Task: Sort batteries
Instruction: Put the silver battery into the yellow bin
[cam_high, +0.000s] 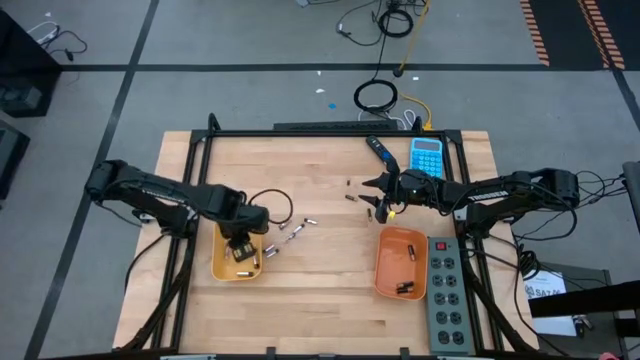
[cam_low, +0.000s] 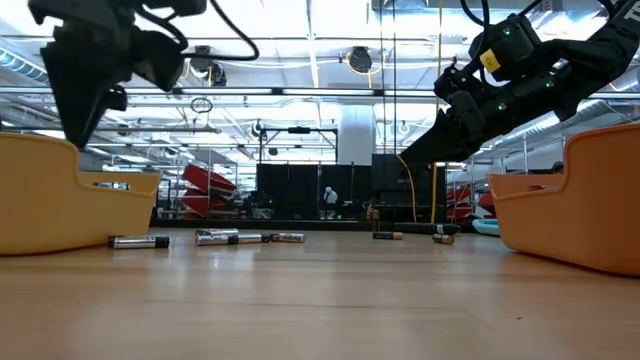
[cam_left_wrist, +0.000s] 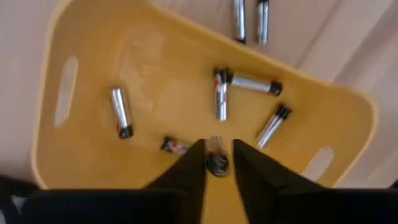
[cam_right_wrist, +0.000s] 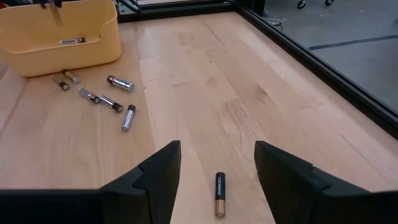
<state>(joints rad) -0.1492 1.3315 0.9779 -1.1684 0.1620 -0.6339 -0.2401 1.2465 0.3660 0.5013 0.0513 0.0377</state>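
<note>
The left gripper (cam_left_wrist: 217, 163) pinches a silvery battery (cam_left_wrist: 216, 158) over the yellow tray (cam_left_wrist: 81, 50), ready to release. The right gripper (cam_right_wrist: 217, 165), jaws wide and empty, lines up on a dark gold-tipped battery (cam_right_wrist: 219, 193); it is holding still.

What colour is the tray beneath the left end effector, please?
Yellow tray, clearest in the left wrist view.

Right claw (cam_right_wrist: 217, 165) open over battery (cam_right_wrist: 219, 193) on table (cam_right_wrist: 199, 81); yellow tray (cam_right_wrist: 62, 53), loose batteries (cam_right_wrist: 102, 99) beyond.

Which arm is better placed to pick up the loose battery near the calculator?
Right. The right gripper hovers open directly over that battery; the left gripper is over the yellow tray, holding another battery.
</note>
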